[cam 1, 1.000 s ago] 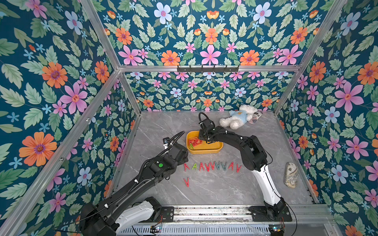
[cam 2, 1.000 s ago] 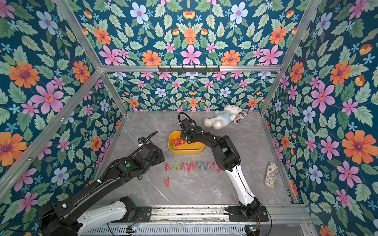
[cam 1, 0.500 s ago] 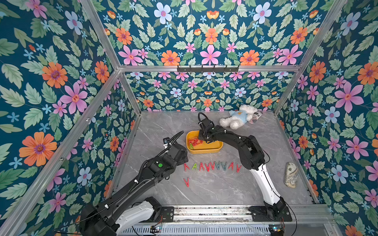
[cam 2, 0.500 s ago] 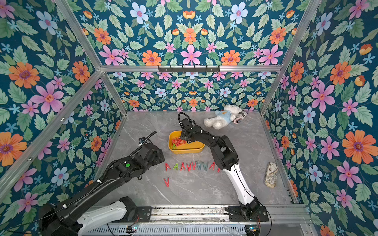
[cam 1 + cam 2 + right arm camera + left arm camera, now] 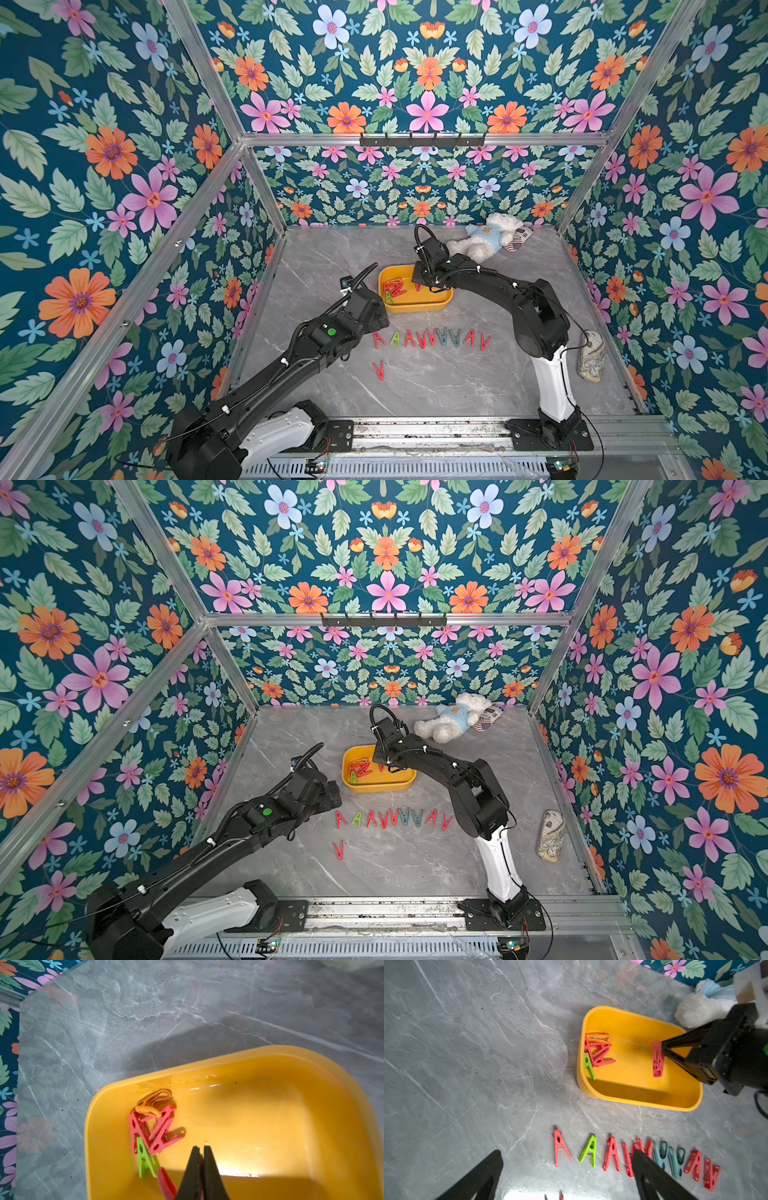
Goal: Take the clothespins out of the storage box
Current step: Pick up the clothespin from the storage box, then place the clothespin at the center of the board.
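Now that the right gripper [image 5: 663, 1051] has drawn its jaws together (they stood part open a second ago), it has one red clothespin [image 5: 657, 1059] pinched at its tips. The grip is inside the storage box [image 5: 639, 1103], at the end nearer the plush bear [image 5: 699, 1012]. In the right wrist view the two black fingers [image 5: 193, 1167] lie almost flat against each other with only a sliver of red between them. That makes it a thin grip near the very tips.

Whether the pin has left the box floor is hard to judge from these angles; it may yet be resting there. The pick seems made, and what is left for this pin is the lift over the rim and the carry to the table.

The left gripper [image 5: 566, 1151] hangs fully open and empty above the row of pins [image 5: 430, 337] laid out in front of the box, with a lone red pin [image 5: 378, 370] nearer the robot. A tangled heap [image 5: 598, 1053] — orange, red and one green — is still in the box's far end, so several picks remain.
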`<move>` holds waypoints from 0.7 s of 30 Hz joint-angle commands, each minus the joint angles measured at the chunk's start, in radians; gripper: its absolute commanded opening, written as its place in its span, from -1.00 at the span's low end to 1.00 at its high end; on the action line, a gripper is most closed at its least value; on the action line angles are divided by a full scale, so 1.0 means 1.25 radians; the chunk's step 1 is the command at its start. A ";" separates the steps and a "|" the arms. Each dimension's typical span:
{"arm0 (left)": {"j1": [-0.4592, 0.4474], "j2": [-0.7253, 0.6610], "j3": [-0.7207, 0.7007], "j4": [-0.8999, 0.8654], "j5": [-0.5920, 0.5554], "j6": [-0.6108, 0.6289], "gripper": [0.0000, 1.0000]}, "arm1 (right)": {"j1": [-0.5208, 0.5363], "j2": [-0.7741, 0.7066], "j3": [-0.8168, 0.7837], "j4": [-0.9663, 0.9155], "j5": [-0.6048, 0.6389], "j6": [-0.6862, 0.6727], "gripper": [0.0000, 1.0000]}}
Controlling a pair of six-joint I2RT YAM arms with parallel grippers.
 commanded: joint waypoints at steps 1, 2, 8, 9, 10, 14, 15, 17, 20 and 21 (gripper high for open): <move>0.000 0.023 0.013 0.060 0.038 0.036 0.99 | 0.002 -0.072 -0.076 0.029 0.032 0.032 -1.00; 0.001 0.033 0.017 0.067 0.046 0.041 0.99 | 0.003 -0.097 -0.103 0.035 0.037 0.035 -1.00; 0.000 0.100 0.041 0.131 0.121 0.072 0.99 | 0.020 -0.272 -0.301 0.080 0.063 0.061 -1.00; 0.000 0.112 0.046 0.142 0.133 0.077 0.99 | 0.027 -0.302 -0.333 0.086 0.072 0.065 -1.00; 0.000 0.124 0.050 0.151 0.144 0.079 0.99 | 0.032 -0.338 -0.366 0.092 0.077 0.070 -1.00; 0.000 0.170 0.073 0.172 0.176 0.088 0.99 | 0.055 -0.443 -0.484 0.105 0.090 0.092 -1.00; 0.000 0.181 0.079 0.177 0.185 0.092 0.99 | 0.060 -0.469 -0.515 0.109 0.094 0.101 -1.00; 0.000 0.198 0.090 0.184 0.195 0.099 0.99 | 0.071 -0.514 -0.570 0.114 0.102 0.117 -1.00; 0.001 0.220 0.110 0.188 0.204 0.110 0.99 | 0.094 -0.577 -0.644 0.114 0.117 0.142 -1.00; 0.000 0.228 0.117 0.188 0.206 0.114 0.99 | 0.102 -0.596 -0.669 0.114 0.118 0.150 -1.00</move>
